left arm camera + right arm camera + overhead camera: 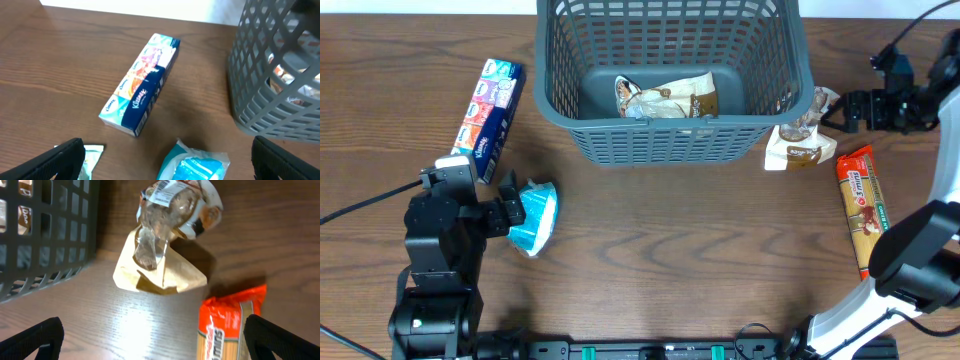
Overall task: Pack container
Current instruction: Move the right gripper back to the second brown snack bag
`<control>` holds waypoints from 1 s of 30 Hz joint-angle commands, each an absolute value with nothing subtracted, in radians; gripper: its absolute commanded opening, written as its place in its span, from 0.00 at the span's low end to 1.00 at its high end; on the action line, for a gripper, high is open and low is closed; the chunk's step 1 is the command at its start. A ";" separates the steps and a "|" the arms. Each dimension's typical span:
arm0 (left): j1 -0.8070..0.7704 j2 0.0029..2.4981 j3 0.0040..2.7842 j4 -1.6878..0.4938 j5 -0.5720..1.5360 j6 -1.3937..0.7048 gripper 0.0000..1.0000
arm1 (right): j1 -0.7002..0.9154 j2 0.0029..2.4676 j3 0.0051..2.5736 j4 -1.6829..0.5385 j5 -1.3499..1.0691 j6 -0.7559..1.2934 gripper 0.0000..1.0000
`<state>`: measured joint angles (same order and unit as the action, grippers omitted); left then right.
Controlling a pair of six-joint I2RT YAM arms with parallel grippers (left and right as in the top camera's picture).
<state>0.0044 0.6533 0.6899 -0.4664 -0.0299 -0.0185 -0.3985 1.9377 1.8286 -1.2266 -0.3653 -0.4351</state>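
Now my left gripper (512, 214) hangs wide open at a blue packet (536, 220), and my right gripper (844, 109) is open beside a beige bag (800, 150). The basket (670, 140) sits mid-worktop (670, 260), at the far edge.

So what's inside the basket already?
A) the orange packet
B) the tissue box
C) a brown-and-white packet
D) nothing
C: a brown-and-white packet lies inside the basket; the tissue box and orange packet lie outside it.
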 commanded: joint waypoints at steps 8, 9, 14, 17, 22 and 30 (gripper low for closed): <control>0.001 0.652 0.715 -0.479 -0.038 -0.005 0.99 | -0.337 1.988 1.827 -1.161 -0.347 -0.450 0.99; 0.001 0.652 0.715 -0.479 -0.038 -0.005 0.99 | -0.330 1.991 1.827 -1.157 -0.339 -0.450 0.99; 0.001 0.652 0.715 -0.479 -0.039 -0.005 0.99 | -0.299 2.023 1.826 -1.154 -0.313 -0.469 0.99; 0.001 0.652 0.715 -0.479 -0.039 -0.005 0.99 | -0.286 2.046 1.826 -1.148 -0.314 -0.469 0.99; 0.001 0.652 0.715 -0.479 -0.038 -0.005 0.99 | -0.277 2.087 1.825 -1.143 -0.314 -0.474 0.99; 0.001 0.652 0.715 -0.479 -0.038 -0.005 0.99 | -0.265 2.149 1.824 -1.126 -0.321 -0.489 0.99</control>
<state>0.0044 0.6537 0.6930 -0.4747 -0.0299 -0.0181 -0.2806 2.1239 1.8286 -1.1343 -0.3172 -0.4610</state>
